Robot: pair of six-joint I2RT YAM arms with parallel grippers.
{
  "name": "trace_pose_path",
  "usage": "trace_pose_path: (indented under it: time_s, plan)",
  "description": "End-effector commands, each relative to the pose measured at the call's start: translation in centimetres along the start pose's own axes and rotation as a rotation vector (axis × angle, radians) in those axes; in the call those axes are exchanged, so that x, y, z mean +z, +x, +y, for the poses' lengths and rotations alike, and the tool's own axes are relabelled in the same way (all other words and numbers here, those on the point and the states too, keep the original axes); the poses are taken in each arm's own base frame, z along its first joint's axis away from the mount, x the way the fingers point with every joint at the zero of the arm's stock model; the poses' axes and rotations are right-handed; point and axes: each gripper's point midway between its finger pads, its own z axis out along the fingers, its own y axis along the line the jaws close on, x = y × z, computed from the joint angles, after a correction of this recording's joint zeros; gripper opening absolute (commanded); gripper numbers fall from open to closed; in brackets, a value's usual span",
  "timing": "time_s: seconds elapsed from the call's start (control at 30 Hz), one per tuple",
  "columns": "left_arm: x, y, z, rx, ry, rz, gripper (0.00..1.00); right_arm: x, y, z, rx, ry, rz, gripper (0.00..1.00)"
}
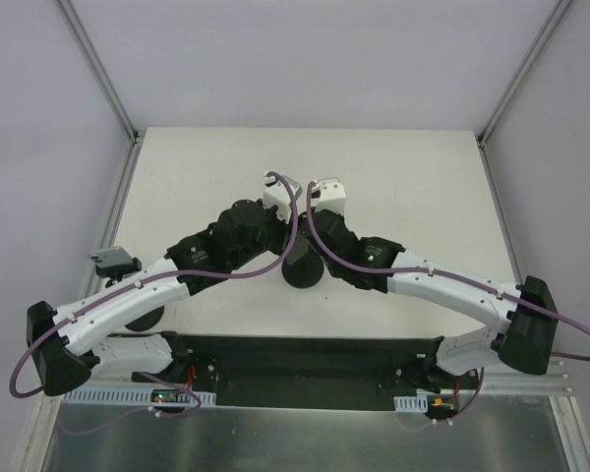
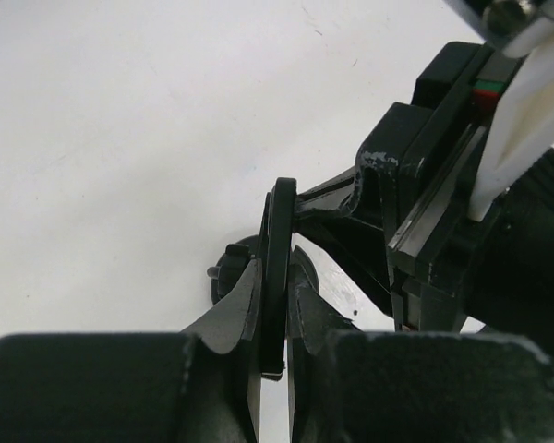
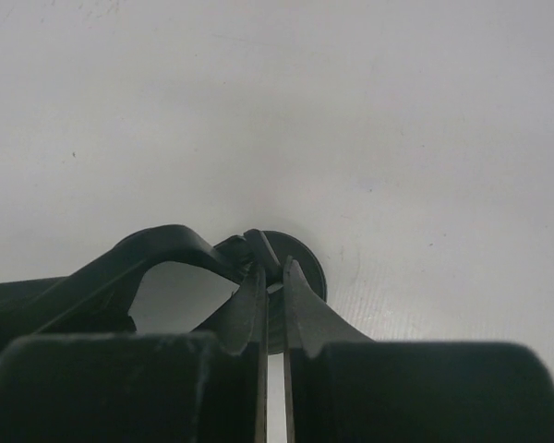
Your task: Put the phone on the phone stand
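Likely light, stiff and slick, the phone (image 2: 279, 231) is clamped across its flat faces at 6 o'clock by the left gripper (image 2: 275, 266); the right gripper's (image 3: 271, 269) jaws nearly meet.

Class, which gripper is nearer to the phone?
Left. The left gripper has its jaws clamped on the phone, held edge-on; the right gripper is just beside it, apparently gripping the phone stand.

Table (image 3: 397, 111): plain white, filling the view above and around my fingers.
My gripper (image 3: 272, 266): bottom centre, fingers drawn close with only a narrow slit between them.
Phone (image 3: 273, 318): thin black edge pinched in the left gripper's jaws, seen edge-on.
Stand base (image 3: 305, 258): round black disc just behind my fingertips.
Curved black bar (image 3: 166, 242): arches in from the left to my fingertips; whose it is, I cannot tell.
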Motion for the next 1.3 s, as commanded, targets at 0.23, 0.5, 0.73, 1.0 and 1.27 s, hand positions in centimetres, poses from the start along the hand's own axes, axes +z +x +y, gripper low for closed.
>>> trace_pose_path:
  time_s: [0.23, 0.5, 0.73, 1.0, 1.27]
  plan:
    - [-1.4, -3.0, 8.5, -0.018, -0.360, -0.205, 0.00, -8.8, -0.9, 5.0, 0.006, -0.518, 0.129, 0.63]
    - [-3.2, -2.7, 9.2, -0.081, -0.393, -0.196, 0.00, -11.8, -3.9, 0.0, -0.035, -0.501, -0.039, 0.78]
    - [-7.0, -0.9, 12.3, -0.225, -0.610, -0.116, 0.00, -9.2, -2.0, 4.2, -0.120, -0.664, -0.034, 0.83]
    - [-7.5, 1.5, 12.4, -0.437, -0.691, -0.061, 0.00, -6.0, -3.5, 12.3, -0.153, -0.716, -0.273, 0.87]
    - [-7.9, 1.7, 12.0, -0.491, -0.679, -0.044, 0.05, -4.7, -2.5, 16.8, -0.180, -0.740, -0.414, 0.88]
